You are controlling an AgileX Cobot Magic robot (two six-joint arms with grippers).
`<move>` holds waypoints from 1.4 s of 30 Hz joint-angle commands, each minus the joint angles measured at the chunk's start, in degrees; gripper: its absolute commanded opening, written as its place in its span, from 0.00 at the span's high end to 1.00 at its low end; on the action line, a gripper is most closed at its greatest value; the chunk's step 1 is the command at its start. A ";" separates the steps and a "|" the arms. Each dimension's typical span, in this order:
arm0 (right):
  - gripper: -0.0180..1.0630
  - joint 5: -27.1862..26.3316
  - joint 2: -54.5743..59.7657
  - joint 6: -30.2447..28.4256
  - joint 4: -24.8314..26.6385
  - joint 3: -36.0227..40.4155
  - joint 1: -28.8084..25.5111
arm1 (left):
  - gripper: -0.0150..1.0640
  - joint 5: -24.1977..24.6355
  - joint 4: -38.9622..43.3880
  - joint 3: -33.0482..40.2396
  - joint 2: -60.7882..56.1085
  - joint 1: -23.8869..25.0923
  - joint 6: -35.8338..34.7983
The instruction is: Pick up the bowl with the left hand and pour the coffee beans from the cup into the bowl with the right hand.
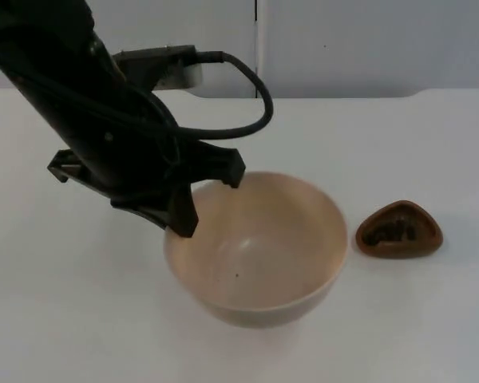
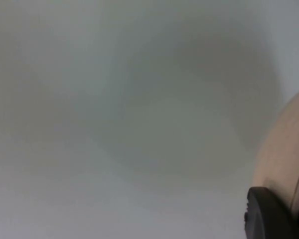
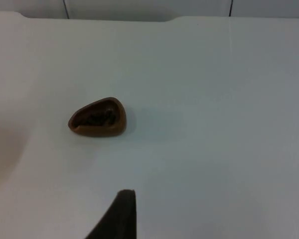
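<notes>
Bowl (image 1: 259,255) is held up above the white table (image 1: 415,335) near the middle, pale beige, looks empty apart from a tiny dark speck we see on its inner floor. Left gripper (image 1: 210,198) is at the bowl's rim on the side nearest the left arm – one black finger (image 1: 182,214) points down outside the rim, the other (image 1: 230,169) reaches over the rim's far edge, and the fingers are nearly shut. They press on the bowl and it is lifted. In the left wrist view we make out a curved strip of the bowl's beige wall (image 2: 284,154) just beside a black fingertip (image 2: 269,214), with a soft grey shadow on the table behind it.

Cup (image 1: 398,231) stands on the table to the right of the bowl, near it but not touching – small, brown, rounded-triangle shape, with dark coffee beans (image 1: 391,232) inside. From the right wrist view we see the same cup (image 3: 98,118) upright with beans (image 3: 95,118) in it, well apart from the black fingertip (image 3: 120,214) of the right gripper, which hangs above bare table. We cannot tell whether the right gripper is spread or closed. Grey partition wall (image 1: 367,44) runs behind the table's far edge
</notes>
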 commanded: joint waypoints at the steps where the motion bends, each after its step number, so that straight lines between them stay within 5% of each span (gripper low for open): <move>1: 0.01 -0.40 0.19 -0.04 -0.12 0.32 -0.37 | 0.99 -1.22 0.47 0.20 -0.66 -0.32 -0.64; 21: 0.01 -0.40 0.19 -0.04 0.11 0.32 -0.37 | 0.99 -0.92 0.23 0.20 -0.66 -0.32 -0.77; 34: 0.01 -0.54 0.19 -0.04 0.23 0.32 -0.37 | 0.99 -2.55 13.02 0.20 -0.66 -0.32 -21.23; 42: 0.01 -0.64 0.30 0.85 0.56 0.32 -0.37 | 0.99 -2.55 13.51 0.20 -0.66 -0.48 -21.53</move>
